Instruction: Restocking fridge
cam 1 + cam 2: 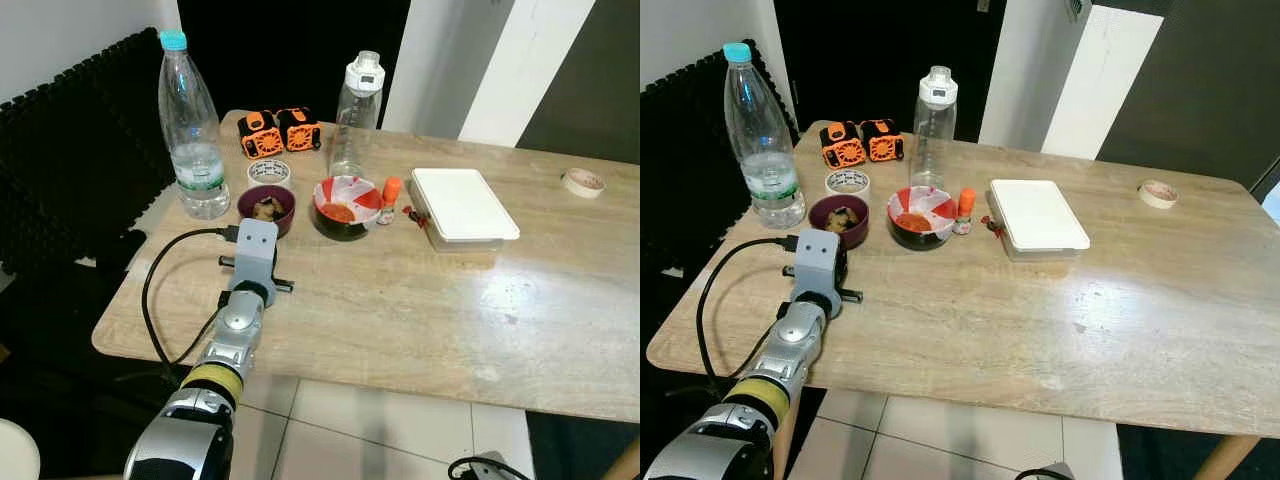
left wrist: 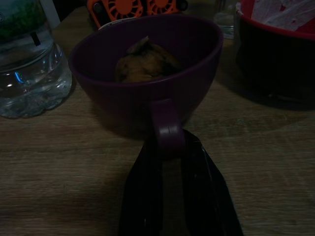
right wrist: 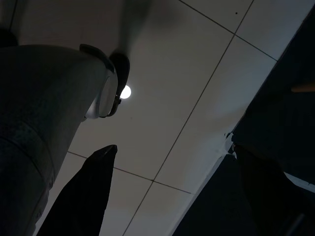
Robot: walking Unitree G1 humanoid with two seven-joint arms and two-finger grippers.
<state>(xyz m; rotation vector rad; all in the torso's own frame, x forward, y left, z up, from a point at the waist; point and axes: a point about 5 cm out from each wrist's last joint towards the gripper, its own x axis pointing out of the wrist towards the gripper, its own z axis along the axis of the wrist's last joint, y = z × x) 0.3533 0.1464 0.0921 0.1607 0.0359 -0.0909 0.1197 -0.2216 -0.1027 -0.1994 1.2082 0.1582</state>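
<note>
the left gripper clasps the handle of the purple cup, which stands on the table just beside the water bottle. the handle points straight back toward that arm. the right gripper hangs with fingers apart, well away from the cup.

Left arm: silver segmented forearm, yellow band with black ring at 6 o'clock end, grey boxy wrist block at 12. Black cable looping off its 9 o'clock side. Left gripper showing two long black fingers.

Left arm: reaches forward over the table edge.
Left gripper: fingers closed on the purple cup's handle.
Right gripper: hangs idle, fingers spread.
</note>
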